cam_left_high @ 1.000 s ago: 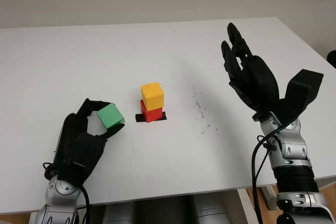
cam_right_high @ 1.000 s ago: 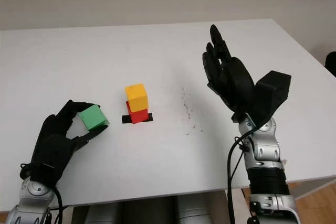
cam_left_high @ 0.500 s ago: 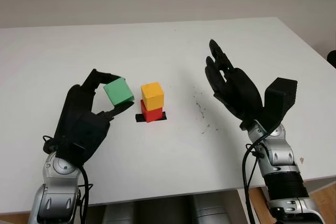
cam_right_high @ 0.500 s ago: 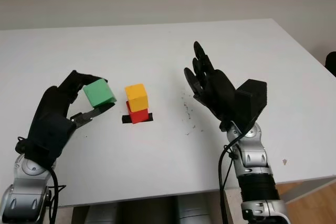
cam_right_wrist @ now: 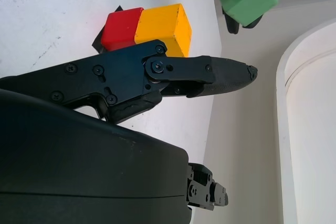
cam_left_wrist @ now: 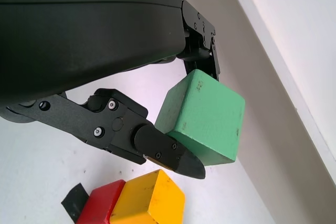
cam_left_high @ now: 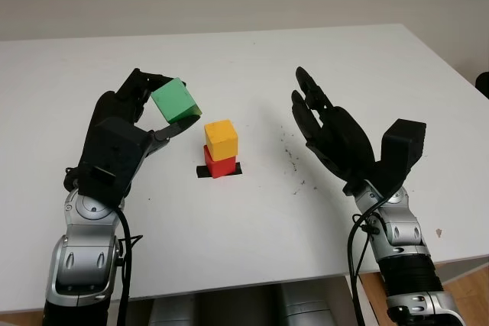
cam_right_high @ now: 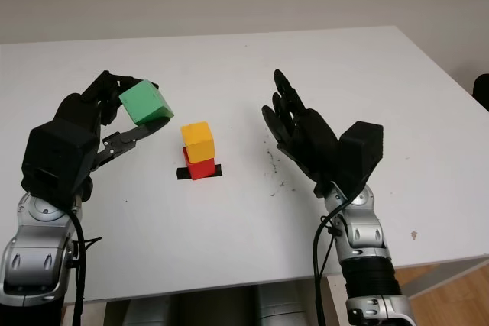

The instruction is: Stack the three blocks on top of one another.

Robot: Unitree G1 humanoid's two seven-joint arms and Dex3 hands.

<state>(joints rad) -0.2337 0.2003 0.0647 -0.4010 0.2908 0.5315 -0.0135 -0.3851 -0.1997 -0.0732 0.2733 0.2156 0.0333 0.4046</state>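
So, the last step of the stack is in hand: the green block (cam_left_high: 176, 101) is gripped in the fingers (cam_left_wrist: 157, 148) of the left hand (cam_left_high: 122, 146), held up off the white tabletop (cam_left_high: 252, 227) and just to the left of the two blocks already stacked. The yellow block (cam_left_high: 221, 139) is sat on the red block (cam_left_high: 218, 165), a bit twisted against it, and the red one is parked on a small patch of black tape (cam_left_high: 205, 172) near the middle of the tabletop. The right hand (cam_left_high: 330, 137) is held open to the right of the stack, near it but not touching, with nothing in it. What's called for next, as a guess: the green block needs to be carried a little further right until it's squarely over the yellow one, levelled out since it looks tilted in the grip, then lowered gently and let go. The stack could easily be knocked if the block is set down off-centre, given the yellow one is already skewed. No containers are to be seen anywhere, so nothing to report there.
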